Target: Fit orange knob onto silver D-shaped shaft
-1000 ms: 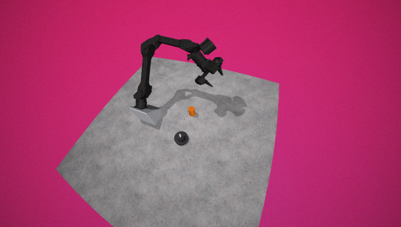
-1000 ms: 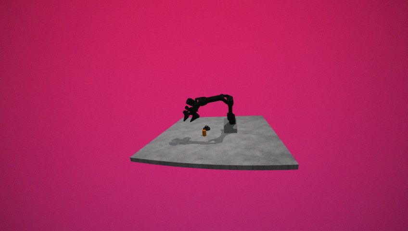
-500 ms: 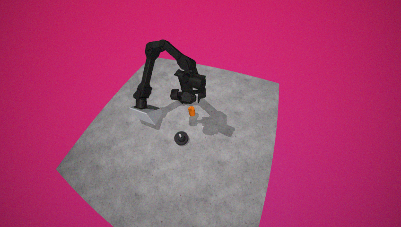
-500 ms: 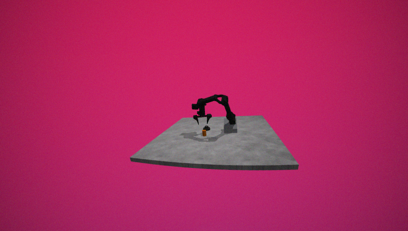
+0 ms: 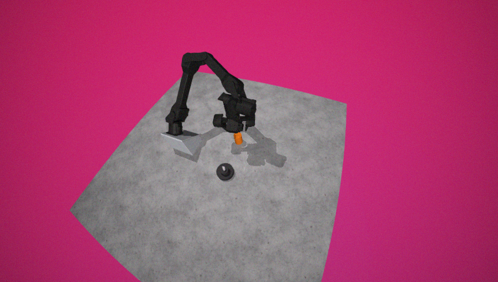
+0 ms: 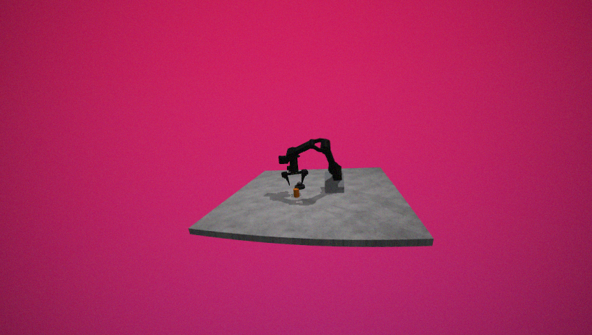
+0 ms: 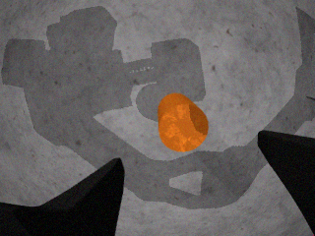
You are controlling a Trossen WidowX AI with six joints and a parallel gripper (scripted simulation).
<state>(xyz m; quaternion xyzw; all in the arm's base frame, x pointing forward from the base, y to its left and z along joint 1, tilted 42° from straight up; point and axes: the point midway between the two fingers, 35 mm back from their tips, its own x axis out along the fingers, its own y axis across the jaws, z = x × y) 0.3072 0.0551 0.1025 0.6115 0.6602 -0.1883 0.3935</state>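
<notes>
The orange knob (image 5: 238, 138) (image 6: 296, 192) (image 7: 181, 122) stands upright on the grey table (image 5: 174, 227) (image 6: 352, 220) (image 7: 250, 39). My gripper (image 5: 239, 130) (image 6: 295, 181) (image 7: 195, 152) hangs just above it, open and empty, one finger on each side of the knob. The fingers do not touch the knob. The black round pedestal (image 5: 225, 173) (image 6: 299, 185) with its silver shaft (image 5: 222, 170) stands apart from the knob, toward the table's middle. In the wrist view the pedestal does not show. The knob's hole is hidden underneath it.
The arm's base sits on a grey wedge mount (image 5: 185, 141) (image 6: 333, 184) near the knob. The arm's shadow (image 5: 262, 153) lies on the table around the knob. Pink background surrounds the table's edges.
</notes>
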